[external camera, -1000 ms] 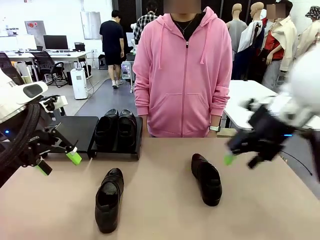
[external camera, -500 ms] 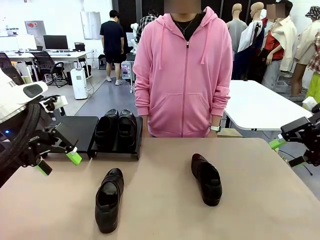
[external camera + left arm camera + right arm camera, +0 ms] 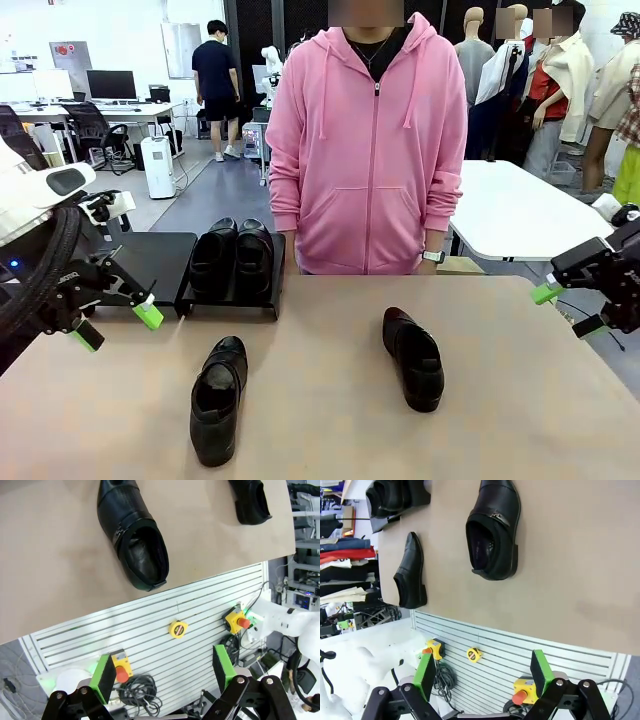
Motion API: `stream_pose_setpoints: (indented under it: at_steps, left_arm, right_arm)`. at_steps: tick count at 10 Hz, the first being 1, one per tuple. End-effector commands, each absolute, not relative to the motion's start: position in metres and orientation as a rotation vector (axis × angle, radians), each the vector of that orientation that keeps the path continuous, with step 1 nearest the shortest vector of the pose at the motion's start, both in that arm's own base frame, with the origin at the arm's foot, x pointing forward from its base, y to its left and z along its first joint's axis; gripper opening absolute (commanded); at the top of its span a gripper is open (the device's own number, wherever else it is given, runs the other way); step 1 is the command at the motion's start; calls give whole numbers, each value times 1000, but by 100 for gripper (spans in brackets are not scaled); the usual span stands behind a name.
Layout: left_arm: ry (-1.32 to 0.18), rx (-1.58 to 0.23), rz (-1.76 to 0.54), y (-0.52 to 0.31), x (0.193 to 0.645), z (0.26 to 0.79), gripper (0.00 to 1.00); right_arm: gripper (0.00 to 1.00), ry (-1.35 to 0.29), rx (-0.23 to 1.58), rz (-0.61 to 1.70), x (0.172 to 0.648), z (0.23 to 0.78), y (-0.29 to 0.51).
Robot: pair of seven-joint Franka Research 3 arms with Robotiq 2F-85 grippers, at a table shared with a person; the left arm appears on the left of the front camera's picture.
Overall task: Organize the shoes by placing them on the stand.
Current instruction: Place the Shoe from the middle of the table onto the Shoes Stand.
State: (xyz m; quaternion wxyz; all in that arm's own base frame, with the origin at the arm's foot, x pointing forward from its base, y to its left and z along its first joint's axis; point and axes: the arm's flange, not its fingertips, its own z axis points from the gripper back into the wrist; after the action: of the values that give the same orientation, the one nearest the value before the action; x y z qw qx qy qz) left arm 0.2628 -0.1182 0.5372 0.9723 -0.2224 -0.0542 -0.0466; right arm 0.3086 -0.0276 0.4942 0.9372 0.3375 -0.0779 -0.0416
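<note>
Jaws wide apart, right gripper [image 3: 568,309] pulled back rightward, shoes [image 3: 218,398] unmoved

Black leather on tan, with pink and green accents.

Glossy black on the near-left shoe [image 3: 219,397], the near-right shoe [image 3: 413,357] and the far-left pair [image 3: 232,255]; matte black on the stand [image 3: 150,258] beneath that pair; plain light tan across the desk [image 3: 320,435]. Solid pink on the person's hoodie [image 3: 366,150]. Bright green pads [image 3: 148,317] on the black left jaws, matching green pad [image 3: 545,293] on the black right jaws. Pale grey slatted panel [image 3: 165,650] lined with thin dark stripes, dotted with yellow boxes [image 3: 232,619] topped by red buttons, plus one yellow disc [image 3: 178,628].
</note>
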Motion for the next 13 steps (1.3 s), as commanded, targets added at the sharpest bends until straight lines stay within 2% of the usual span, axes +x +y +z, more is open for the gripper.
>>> stream_pose_setpoints:
  at_steps: [1, 9, 11, 13]
  left_arm:
    - [-120, -462, -106, -118, 264, 535, 100]
    - [-109, -449, -94, -118, 263, 537, 100]
    - [-54, -294, 12, -196, 264, 512, 100]
    - [-99, -234, 105, -255, 266, 488, 100]
  right_arm:
    - [100, -172, 713, -60, 308, 496, -32]
    - [100, -172, 713, -60, 308, 496, -32]
    - [100, -172, 713, -60, 308, 496, -32]
    - [100, -172, 713, -60, 308, 496, -32]
